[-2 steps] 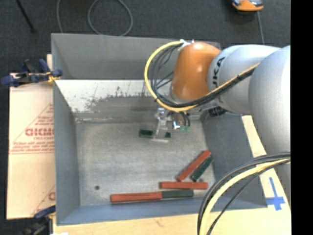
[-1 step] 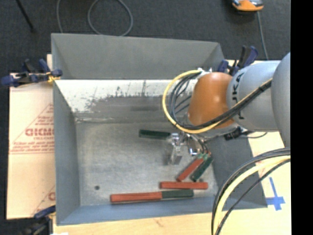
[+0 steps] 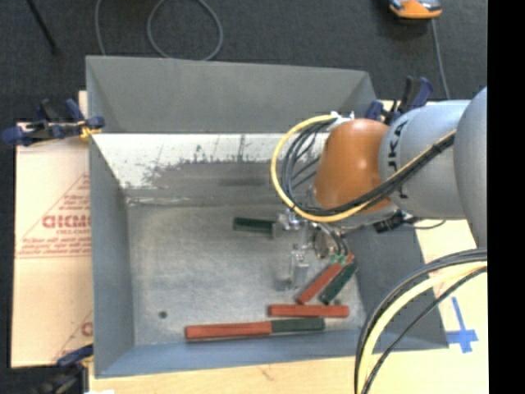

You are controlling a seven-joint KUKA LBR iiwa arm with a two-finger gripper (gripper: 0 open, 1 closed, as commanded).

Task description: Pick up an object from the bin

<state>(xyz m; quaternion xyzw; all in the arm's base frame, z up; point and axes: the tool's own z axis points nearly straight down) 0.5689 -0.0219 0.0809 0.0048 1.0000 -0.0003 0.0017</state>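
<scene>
My gripper (image 3: 294, 261) hangs low over the right half of the bin floor, under the orange wrist cover. Just to its right, a short red bar (image 3: 318, 286) lies slanted with a dark green bar (image 3: 340, 280) alongside it. Below them lies a flat red bar (image 3: 308, 310). To the gripper's upper left, a small dark green piece (image 3: 253, 225) rests on the floor. I see nothing held by the gripper.
A long red bar (image 3: 228, 330) with a dark green bar (image 3: 297, 325) at its right end lies along the front wall. The arm and its cables cover the bin's right side. The bare floor stretches to the left.
</scene>
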